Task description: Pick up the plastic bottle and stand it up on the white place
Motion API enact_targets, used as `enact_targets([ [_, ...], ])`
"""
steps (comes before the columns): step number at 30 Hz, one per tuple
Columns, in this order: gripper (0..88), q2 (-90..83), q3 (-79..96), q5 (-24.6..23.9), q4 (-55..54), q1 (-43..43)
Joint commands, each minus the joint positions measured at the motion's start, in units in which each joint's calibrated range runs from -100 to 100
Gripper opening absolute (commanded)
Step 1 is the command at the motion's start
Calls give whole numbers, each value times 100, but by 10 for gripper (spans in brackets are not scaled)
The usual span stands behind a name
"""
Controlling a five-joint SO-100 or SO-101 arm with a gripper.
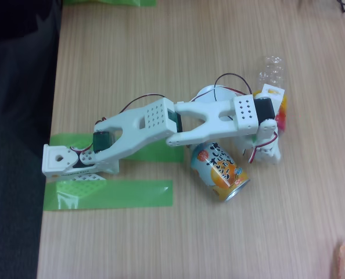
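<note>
the gripper, jaw state unclear, sits at the light, slippery, crushable plastic bottle lying just beyond the white place; best grasped mid-body.

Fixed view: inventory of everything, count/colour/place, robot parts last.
plastic bottle: 1, clear with orange-red label, lying upper right, partly behind the wrist
white place: 1, white, centre, mostly under the arm
can: 1, light blue and orange, on its side below the arm
green tape strips: 2 by the arm's base, another at the top edge
table: 1, light wood
arm: 1, white, from left
gripper: 1, white, by the bottle, jaw state unclear
</note>
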Motion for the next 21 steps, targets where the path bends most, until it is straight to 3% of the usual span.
enact_targets([
  [1, 184, -107, -227, 27, -37, 47],
  [7, 113, -116, -227, 27, -28, 47],
  [21, 77, -124, -897, 27, 109, 47],
])
